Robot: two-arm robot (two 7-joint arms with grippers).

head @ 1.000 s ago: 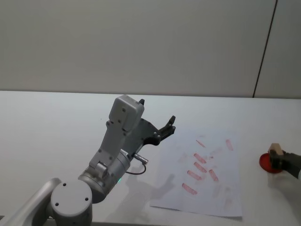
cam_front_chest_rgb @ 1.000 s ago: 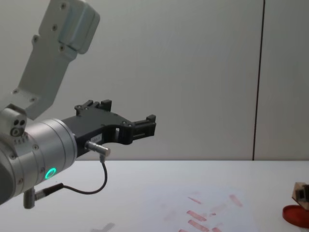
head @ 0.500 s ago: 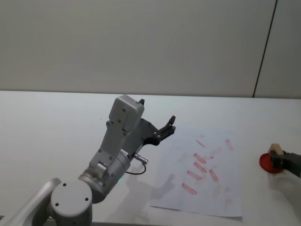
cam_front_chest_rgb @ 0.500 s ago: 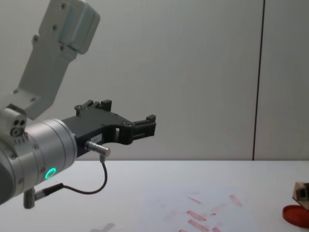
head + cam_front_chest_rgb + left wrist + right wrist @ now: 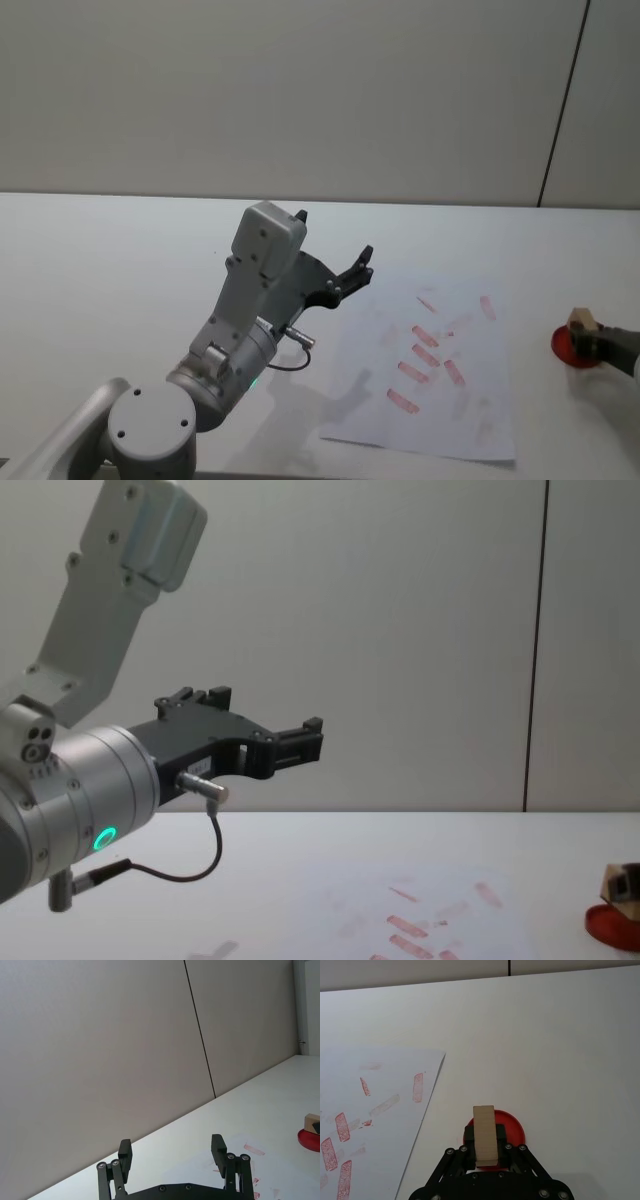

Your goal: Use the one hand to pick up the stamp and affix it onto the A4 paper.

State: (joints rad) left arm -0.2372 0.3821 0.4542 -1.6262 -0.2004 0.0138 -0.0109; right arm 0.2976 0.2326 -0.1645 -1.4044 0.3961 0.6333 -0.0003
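White surface [image 5: 120,260]: carries the items below.
Left claw [image 5: 171,1150], black, on a large silver-white arm [image 5: 255,300] with a green ring: raised above the surface, left of the sheet, fingers spread, holding nothing.
White A4 paper [image 5: 470,400] with red-pink rectangular marks: flat, centre-right.
Flat red round ink pad [image 5: 512,1127]: right of the paper, apart from it.
Right claw [image 5: 485,1152], slim, black: clamped on the small pale tan wooden stamp [image 5: 484,1135], over the pad.
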